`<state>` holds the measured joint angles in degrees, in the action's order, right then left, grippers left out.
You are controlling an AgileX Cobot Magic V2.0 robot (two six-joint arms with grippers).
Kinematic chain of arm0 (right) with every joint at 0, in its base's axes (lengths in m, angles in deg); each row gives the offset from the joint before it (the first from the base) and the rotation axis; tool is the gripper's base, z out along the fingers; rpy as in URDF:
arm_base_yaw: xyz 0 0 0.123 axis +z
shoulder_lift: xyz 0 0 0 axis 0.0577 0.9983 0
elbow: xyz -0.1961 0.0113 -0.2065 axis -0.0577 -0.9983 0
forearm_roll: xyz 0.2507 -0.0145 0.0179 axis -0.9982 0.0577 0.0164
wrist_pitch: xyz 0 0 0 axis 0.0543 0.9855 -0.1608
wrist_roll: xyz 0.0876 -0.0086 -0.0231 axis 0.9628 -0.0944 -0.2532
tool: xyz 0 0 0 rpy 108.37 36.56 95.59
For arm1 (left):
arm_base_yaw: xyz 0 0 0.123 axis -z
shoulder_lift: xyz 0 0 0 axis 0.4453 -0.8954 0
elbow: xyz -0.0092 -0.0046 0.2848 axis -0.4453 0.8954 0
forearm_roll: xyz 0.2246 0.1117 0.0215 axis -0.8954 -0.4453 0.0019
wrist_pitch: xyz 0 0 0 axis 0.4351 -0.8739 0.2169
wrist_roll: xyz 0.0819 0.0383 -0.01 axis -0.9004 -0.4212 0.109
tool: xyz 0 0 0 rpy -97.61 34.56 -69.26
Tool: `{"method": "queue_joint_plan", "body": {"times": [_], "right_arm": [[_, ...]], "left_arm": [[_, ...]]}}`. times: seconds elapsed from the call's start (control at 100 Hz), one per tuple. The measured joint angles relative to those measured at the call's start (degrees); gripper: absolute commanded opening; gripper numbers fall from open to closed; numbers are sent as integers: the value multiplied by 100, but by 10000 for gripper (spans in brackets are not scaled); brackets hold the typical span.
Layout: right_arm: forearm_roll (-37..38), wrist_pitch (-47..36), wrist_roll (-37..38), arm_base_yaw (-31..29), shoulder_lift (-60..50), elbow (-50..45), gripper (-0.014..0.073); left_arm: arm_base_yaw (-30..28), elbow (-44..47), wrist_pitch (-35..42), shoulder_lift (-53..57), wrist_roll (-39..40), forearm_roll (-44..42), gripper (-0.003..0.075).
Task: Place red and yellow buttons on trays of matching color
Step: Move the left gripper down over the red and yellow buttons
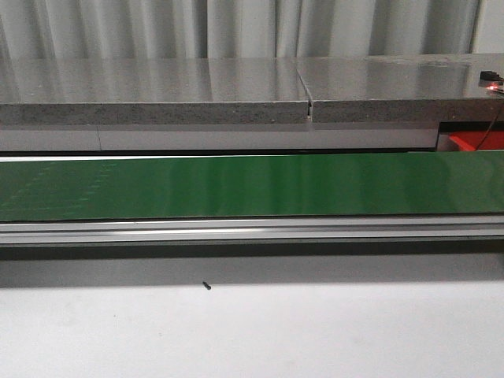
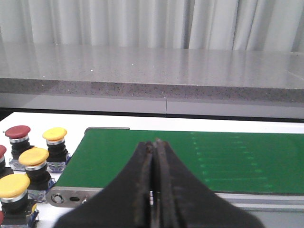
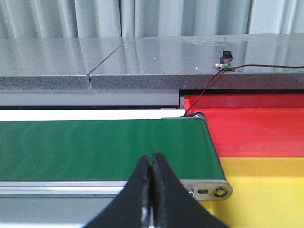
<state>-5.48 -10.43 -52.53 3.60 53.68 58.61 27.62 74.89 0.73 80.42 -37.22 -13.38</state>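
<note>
Left wrist view: I am seeing the left gripper (image 2: pixel 153 156) pressed closed, empty, buttons (image 2: pixel 33 164) sitting beside the green belt (image 2: pixel 213 161) end. Right gripper (image 3: pixel 151 166) likewise closed; red tray (image 3: pixel 256 128) and yellow tray (image 3: pixel 266 185) adjoining the belt's other end.

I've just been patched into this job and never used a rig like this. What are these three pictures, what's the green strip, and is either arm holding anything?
The front view looks forward over the table: the green strip is a conveyor belt on a metal rail, with a grey stone-like shelf behind it. No arm shows there.

The other two pictures come from cameras on the arms' wrists, and the dark shapes low in each are that arm's fingers. The left gripper is shut with nothing between its fingers; it looks at one end of the belt, where yellow buttons and a red button stand beside it. The right gripper is also shut and empty; it looks at the other end, where a red tray and a yellow tray sit side by side.
</note>
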Motion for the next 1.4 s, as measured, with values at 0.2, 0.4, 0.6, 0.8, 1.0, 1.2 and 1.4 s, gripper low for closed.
{"method": "queue_joint_plan", "body": {"times": [0.2,0.4,0.6,0.8,1.0,1.2,1.4], "right_arm": [[0,0,0,0,0,0,-91],[0,0,0,0,0,0,-91],[0,0,0,0,0,0,-91],[0,0,0,0,0,0,-91],[0,0,0,0,0,0,-91],[0,0,0,0,0,0,-91],[0,0,0,0,0,0,-91]], "left_arm": [[0,-283,-1322,0,0,0,-20],[0,-999,-2159,0,0,-188,-20],[0,-1687,-2592,-105,0,-233,-20],[0,-2330,-2814,-932,0,-233,-20],[0,-2846,-2815,-1803,0,-233,-20],[0,-3188,-2592,-2640,0,-272,-20],[0,-3389,-2564,-3445,0,-293,-20]]}}
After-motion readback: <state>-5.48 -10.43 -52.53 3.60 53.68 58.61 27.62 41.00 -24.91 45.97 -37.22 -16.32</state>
